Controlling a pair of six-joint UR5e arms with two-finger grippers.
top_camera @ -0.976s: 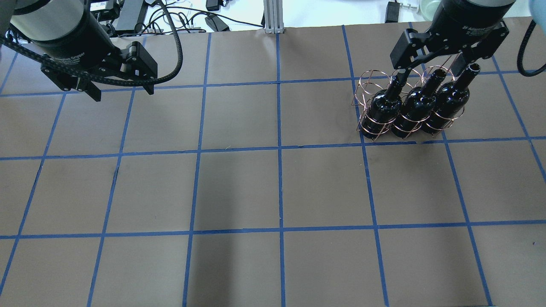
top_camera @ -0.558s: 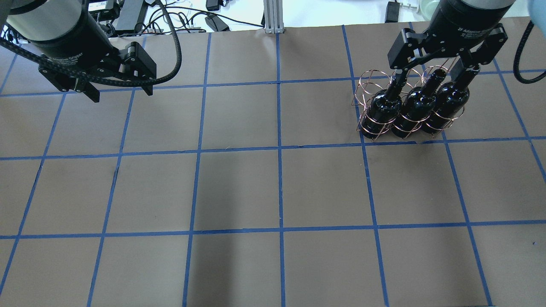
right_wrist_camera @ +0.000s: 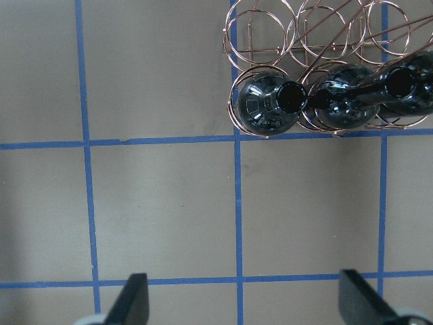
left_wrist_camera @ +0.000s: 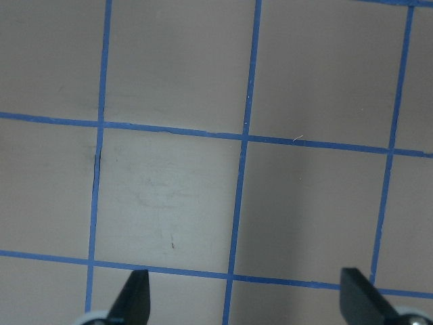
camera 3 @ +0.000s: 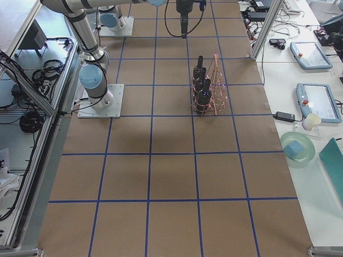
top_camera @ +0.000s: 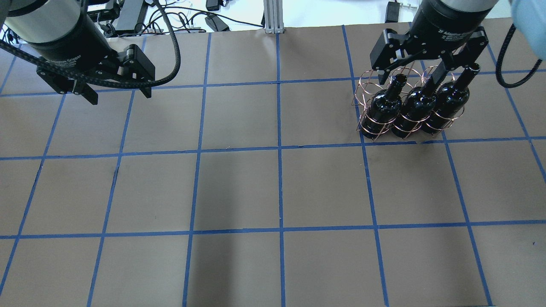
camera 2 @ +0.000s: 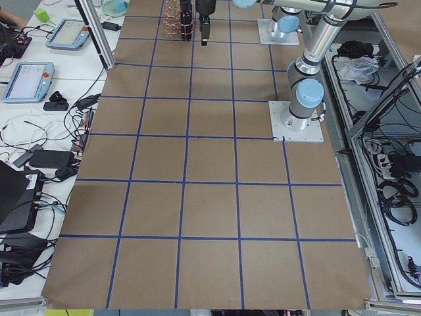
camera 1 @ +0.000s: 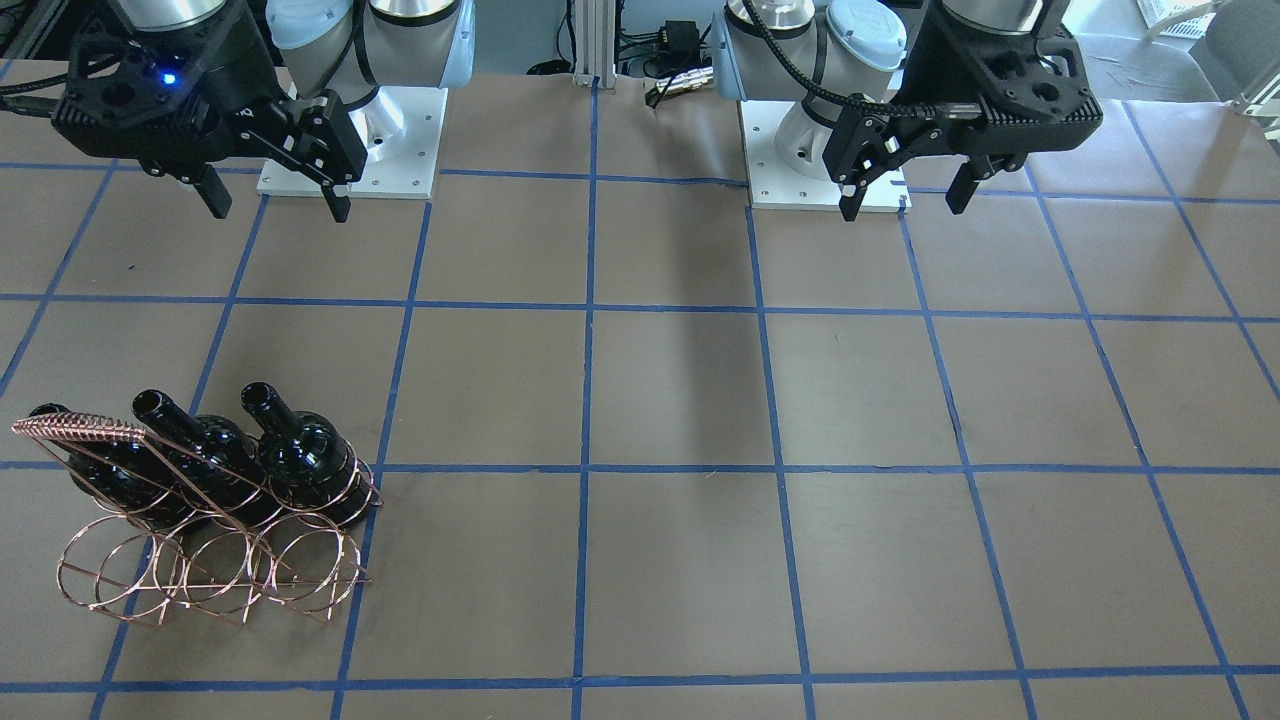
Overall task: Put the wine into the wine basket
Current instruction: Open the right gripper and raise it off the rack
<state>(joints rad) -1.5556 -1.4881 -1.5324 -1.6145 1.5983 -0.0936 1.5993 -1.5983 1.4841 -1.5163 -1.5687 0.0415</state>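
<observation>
Three near-black wine bottles (top_camera: 384, 108) (top_camera: 411, 111) (top_camera: 448, 102) stand side by side in one row of the copper wire wine basket (top_camera: 370, 83). They also show in the front view (camera 1: 300, 455), with the basket (camera 1: 200, 580) and its coil-wrapped handle (camera 1: 80, 430). My right gripper (top_camera: 411, 76) is open and empty, high above the table beside the basket; its wrist view shows the bottles (right_wrist_camera: 267, 105) from above. My left gripper (top_camera: 120, 96) is open and empty, high over the far left of the table.
The basket's other row of rings (right_wrist_camera: 270, 34) holds nothing. The table (top_camera: 277, 192) is brown paper with a blue tape grid. Cables and devices (top_camera: 140, 17) lie beyond its far edge. The arm bases (camera 1: 350, 150) stand at the robot's side.
My right gripper has moved left in the overhead view, still overlapping the middle bottle's neck, still open. The left gripper has barely shifted. The bottles and basket have not moved.
</observation>
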